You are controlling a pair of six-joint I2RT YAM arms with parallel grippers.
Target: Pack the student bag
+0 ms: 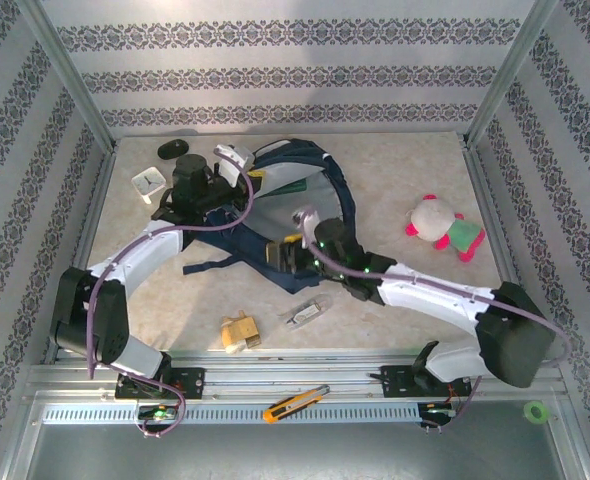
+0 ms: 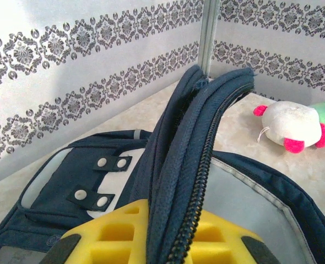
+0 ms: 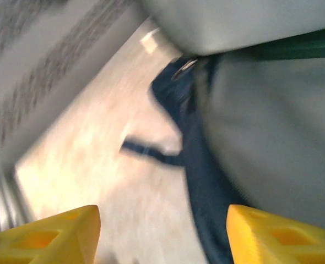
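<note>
Left gripper (image 2: 168,234): pressed shut on the raised zip rim (image 2: 204,165) of the large dark navy fabric backpack (image 1: 347,205), far centre of the table (image 1: 395,180).
Right gripper (image 3: 162,231): jaws spread, empty, at the backpack's near edge.
Open mouth: just beyond the right jaws, probably that arm's reach.

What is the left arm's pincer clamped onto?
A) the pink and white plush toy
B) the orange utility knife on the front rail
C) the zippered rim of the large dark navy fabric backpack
C: in the left wrist view the left pincer has its yellow fingers closed on either side of the zippered rim of the large dark navy fabric backpack.
</note>
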